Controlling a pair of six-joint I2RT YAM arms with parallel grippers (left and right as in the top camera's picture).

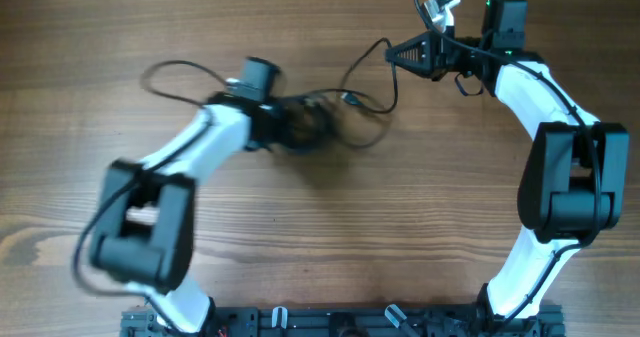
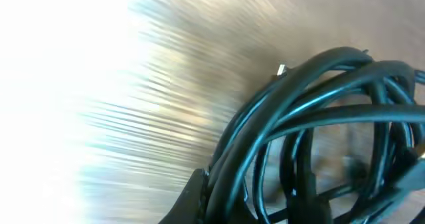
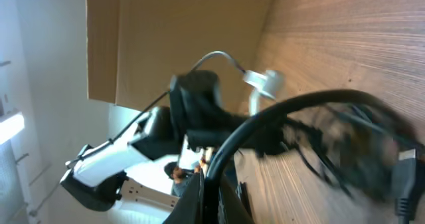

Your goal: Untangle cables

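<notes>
Cables (image 1: 318, 119) lie on the wooden table (image 1: 300, 247) as one knotted bundle near its middle, so by the look of it the untangling has barely begun. The left gripper (image 1: 282, 123) is clamped on the bundle's loops. The right gripper (image 1: 393, 52), nearer the far edge, pinches a single strand (image 3: 299, 104) running back into the knot, and every cord seems left to free.
</notes>
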